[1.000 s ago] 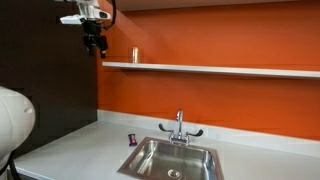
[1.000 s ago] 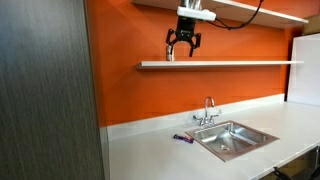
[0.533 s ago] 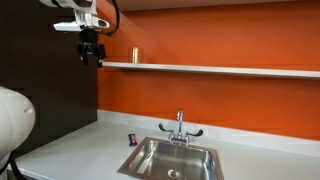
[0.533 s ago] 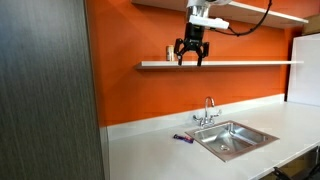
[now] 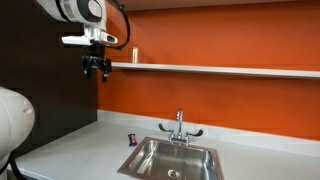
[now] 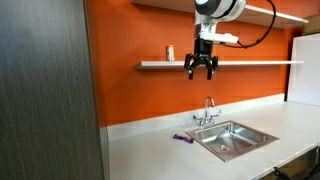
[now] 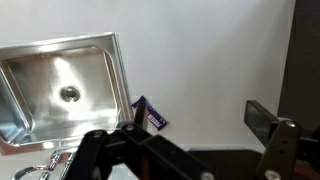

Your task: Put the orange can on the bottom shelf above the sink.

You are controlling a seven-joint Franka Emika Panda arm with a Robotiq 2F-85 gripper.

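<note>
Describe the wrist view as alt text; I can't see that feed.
The open, empty gripper looks down on a white countertop. The steel sink fills the left, and a small purple object lies on the counter beside its corner.

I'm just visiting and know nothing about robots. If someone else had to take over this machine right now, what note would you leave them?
Gripper: open and empty, hanging at about shelf level, apart from the can.
Orange can: upright on the bottom shelf, which runs above the sink.
Done: the can looks placed and released.
Left: probably only pulling the arm clear. A small purple object lies on the counter beside the sink; it is not part of the job.
</note>
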